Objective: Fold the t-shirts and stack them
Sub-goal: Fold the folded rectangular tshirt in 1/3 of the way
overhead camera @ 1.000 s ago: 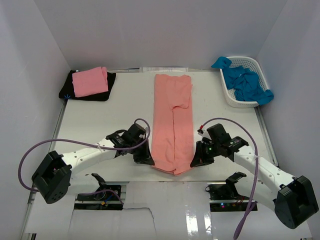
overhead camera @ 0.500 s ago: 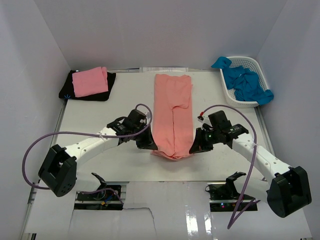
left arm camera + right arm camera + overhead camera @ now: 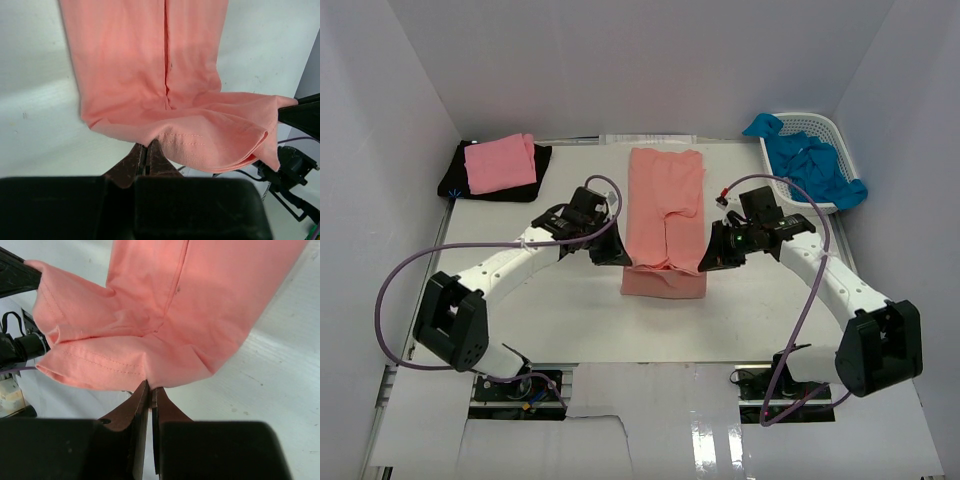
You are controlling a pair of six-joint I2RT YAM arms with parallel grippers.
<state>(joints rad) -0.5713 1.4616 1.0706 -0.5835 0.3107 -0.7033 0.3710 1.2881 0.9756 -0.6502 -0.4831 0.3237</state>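
**Q:** Two arms on one shirt? What just happened there?

**Me:** Both of mine moved. A second back the near hem [image 3: 200, 142] of the salmon-coral t-shirt [image 3: 665, 200] was already in my grippers, held low over the table and nearer my bases. Now I've got it lifted and carried roughly halfway up the strip, toward the collar end. My left gripper [image 3: 611, 256] is pinched tight on the hem's left corner, and my right gripper [image 3: 712, 258] has the right corner the same way. The sides are already tucked in, so I reckon this is the end-over-end fold, about midway through. The shirt sits mid-table [image 3: 540, 310], with its far end lying flat.

**Q:** Do the wrist cams add anything?

**Me:** Loads. From overhead you only get a paler band at the near end. My wrist views show the stitched hem sagging and bunching between my two pinches, so it probably needs pulling taut before I lay it down.

What they miss is the pink t-shirt [image 3: 500, 163], folded on the black t-shirt [image 3: 455, 182] at the far left. That's presumably where this one ends up. They also miss the blue t-shirts [image 3: 810, 170] waiting in the white basket [image 3: 790, 203] at the far right.
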